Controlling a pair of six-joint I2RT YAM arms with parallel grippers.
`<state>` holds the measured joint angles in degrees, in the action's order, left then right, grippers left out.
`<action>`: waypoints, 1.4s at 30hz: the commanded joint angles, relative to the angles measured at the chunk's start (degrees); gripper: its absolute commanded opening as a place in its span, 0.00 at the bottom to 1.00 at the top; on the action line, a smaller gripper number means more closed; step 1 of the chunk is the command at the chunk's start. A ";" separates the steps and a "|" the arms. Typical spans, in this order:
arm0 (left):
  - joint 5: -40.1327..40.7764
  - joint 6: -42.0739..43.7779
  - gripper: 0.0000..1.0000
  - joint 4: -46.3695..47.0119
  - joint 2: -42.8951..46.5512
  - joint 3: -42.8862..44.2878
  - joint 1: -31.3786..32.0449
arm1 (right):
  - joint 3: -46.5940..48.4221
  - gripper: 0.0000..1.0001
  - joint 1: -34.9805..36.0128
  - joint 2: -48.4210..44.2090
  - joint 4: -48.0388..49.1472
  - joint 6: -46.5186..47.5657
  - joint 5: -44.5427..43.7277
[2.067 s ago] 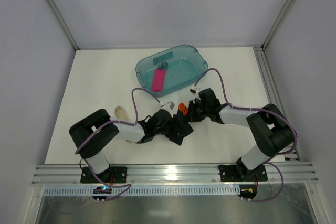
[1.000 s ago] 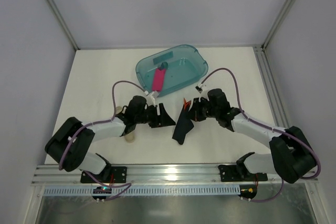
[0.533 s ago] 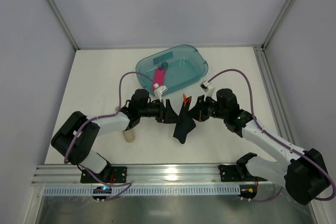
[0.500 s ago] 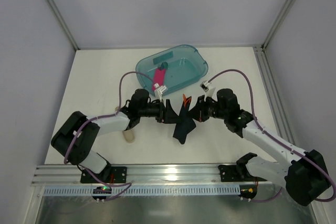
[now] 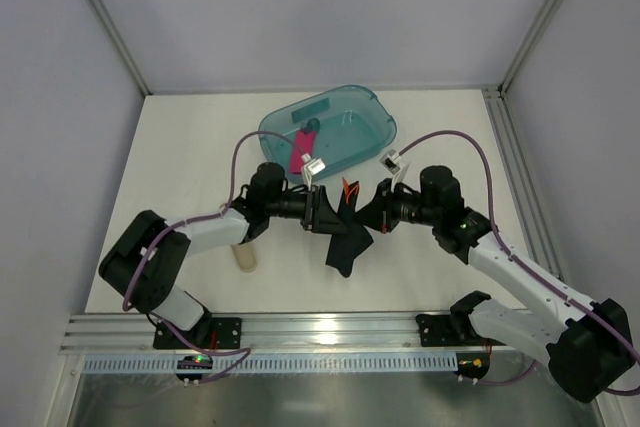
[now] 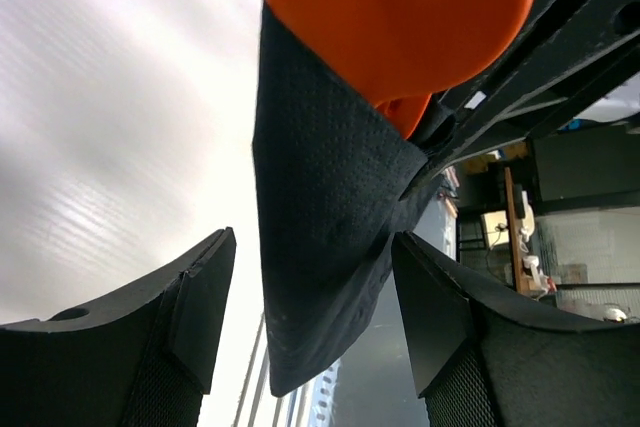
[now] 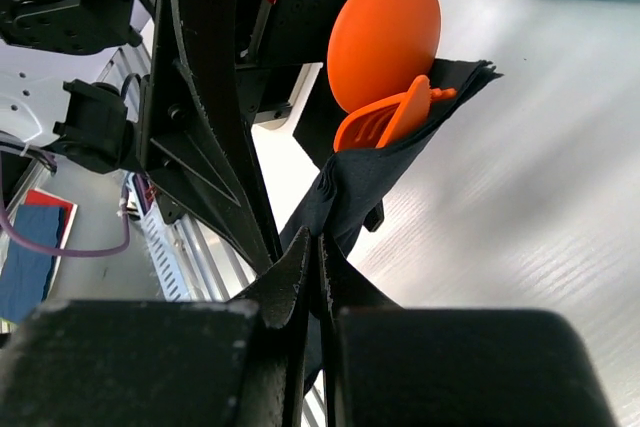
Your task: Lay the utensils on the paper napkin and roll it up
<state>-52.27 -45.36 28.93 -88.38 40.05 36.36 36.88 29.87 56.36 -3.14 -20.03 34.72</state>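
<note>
Right gripper (image 7: 313, 247) clamped on paper napkin (image 7: 360, 187) fold, frame centre. Left gripper (image 6: 305, 307) open, straddling it. Napkin limp, tear-prone; utensils (image 7: 385, 37) light, slippery. Best pinch below them.

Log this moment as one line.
right gripper: shut on napkin | left gripper: open, napkin between jaws | cutlery: inside napkin fold, heads out
</note>
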 commanded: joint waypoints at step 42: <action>-0.82 -7.29 0.00 8.70 0.13 3.27 1.08 | 7.06 0.39 0.10 -7.22 -10.13 -0.36 -10.98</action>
<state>-54.50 -56.47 41.30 -90.85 40.73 37.12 40.56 29.87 51.81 -9.15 -20.73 28.93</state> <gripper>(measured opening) 0.160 0.371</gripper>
